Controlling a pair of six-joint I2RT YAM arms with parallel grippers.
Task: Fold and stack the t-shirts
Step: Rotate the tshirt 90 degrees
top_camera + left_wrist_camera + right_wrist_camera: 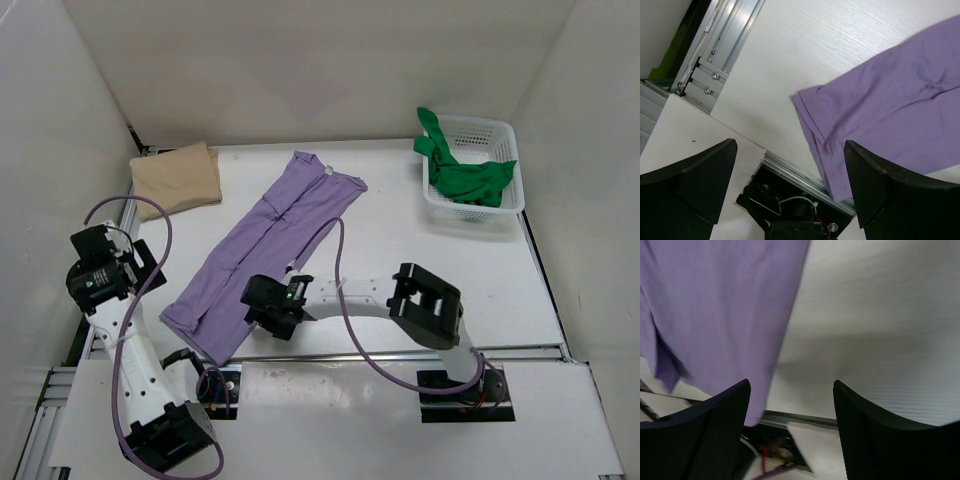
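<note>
I see my right hand (790, 390) spread wide by the near edge of the purple shirt (265, 245). My left hand (790, 146) is spread too, holding nothing.

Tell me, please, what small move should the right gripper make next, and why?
Probably lower the right gripper and close it on the edge of the purple t-shirt. Its jaws stand open with that edge between them. The shirt lies as a long strip, and the left gripper, also open, hovers over the hem's other corner.
</note>
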